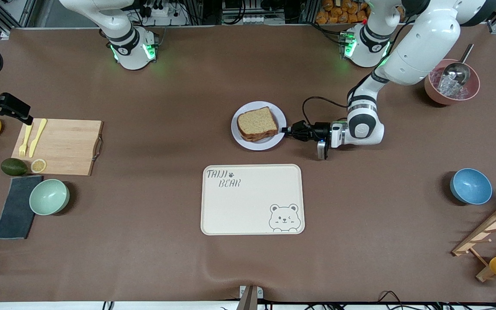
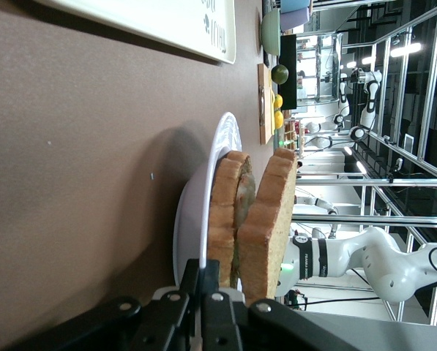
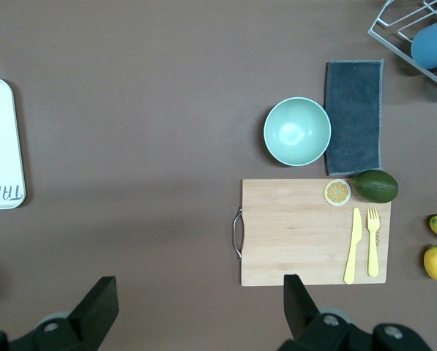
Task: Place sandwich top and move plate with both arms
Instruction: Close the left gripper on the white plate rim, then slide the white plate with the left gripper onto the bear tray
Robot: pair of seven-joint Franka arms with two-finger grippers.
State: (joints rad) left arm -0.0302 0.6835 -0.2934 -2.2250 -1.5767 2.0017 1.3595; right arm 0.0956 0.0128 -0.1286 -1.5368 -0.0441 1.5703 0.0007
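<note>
Three cameras: you get one high overview and two wrist views.
Your front view looks down across the table [image 1: 144, 258]; left wrist sits low, close to the plate [image 2: 196, 212]; right wrist looks down over the board [image 3: 306, 234], which both wrist views share.

sandwich top [image 1: 257, 122]: tan, flat on sandwich | plate [image 1: 243, 141]: table centre

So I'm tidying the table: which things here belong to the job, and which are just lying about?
In the job: sandwich top, plate, left end effector shut on the plate's rim, right end effector open over the cutting board's end of the table.

Lying about: tray, cutting board, green bowl, blue bowl.
</note>
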